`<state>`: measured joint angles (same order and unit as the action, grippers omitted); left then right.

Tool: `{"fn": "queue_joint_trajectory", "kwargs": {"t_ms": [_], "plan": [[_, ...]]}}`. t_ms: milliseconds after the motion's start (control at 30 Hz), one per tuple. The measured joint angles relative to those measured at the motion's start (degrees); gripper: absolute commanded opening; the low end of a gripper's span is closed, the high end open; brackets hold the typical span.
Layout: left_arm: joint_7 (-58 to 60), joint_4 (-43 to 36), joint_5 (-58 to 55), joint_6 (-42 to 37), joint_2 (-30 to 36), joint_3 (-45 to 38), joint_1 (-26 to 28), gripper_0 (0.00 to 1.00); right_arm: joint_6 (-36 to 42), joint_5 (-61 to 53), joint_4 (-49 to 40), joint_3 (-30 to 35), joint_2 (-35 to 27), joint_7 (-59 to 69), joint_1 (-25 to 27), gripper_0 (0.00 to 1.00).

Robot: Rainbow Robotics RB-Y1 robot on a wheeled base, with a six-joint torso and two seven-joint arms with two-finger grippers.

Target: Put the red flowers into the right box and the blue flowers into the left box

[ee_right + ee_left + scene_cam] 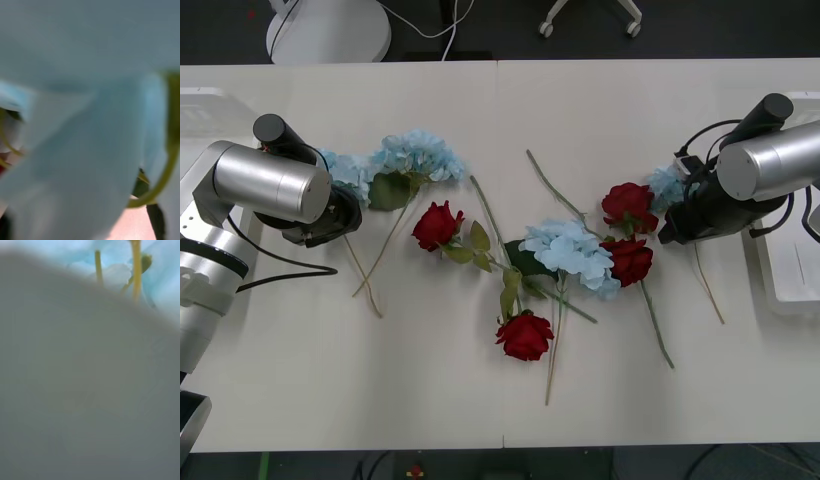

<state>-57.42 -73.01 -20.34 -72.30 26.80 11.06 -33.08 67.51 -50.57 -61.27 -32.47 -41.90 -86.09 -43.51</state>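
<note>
My left end effector (340,215) is low over the table (600,110) at the left, right at a blue flower head (345,172), and my left wrist camera is pressed so close to pale petals (112,273) that I cannot tell if the fingers are released or clenched. My right end effector (677,222) is at the right side, against another small blue flower (667,184), and its wrist camera sees blue petals (93,150) and a thin green stalk (165,176) very near; here also I cannot tell the state of the fingers. More blue flowers lie on the table: a wide head (418,153) near my left arm and one (568,250) in the middle. The four red flowers (438,224) are all on the table too, one left of the middle, one (525,335) toward the front edge, and two (628,205) close together near my right arm. The left box (205,105) and the right box (792,270) show at the two edges, and I see no flower inside them. I judge these flowers are very light and soft; the petals would crush and slip, so the better place to take hold is the thin stem just under the head, which is stiffer. The stems cross each other in the middle, so lifting one could drag a neighbour.
</note>
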Motion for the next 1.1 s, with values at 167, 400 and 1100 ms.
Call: {"fn": "queue_joint_trajectory", "kwargs": {"t_ms": [167,400,1100], "plan": [[-0.02,0.0,0.0,0.62,0.0,-0.15,-0.01,0.0,-0.07,0.0,0.73,0.0,0.43,0.0,0.0,0.0],[-3.0,-0.18,-3.91,1.74,0.14,-6.9,-0.24,0.0,-0.07,-0.07,0.75,0.0,0.45,0.0,0.0,0.0],[-20.2,-1.38,-8.77,-4.89,17.56,-34.53,-1.82,0.0,2.07,-12.94,0.02,17.16,0.05,-22.14,-3.13,0.0]]}}
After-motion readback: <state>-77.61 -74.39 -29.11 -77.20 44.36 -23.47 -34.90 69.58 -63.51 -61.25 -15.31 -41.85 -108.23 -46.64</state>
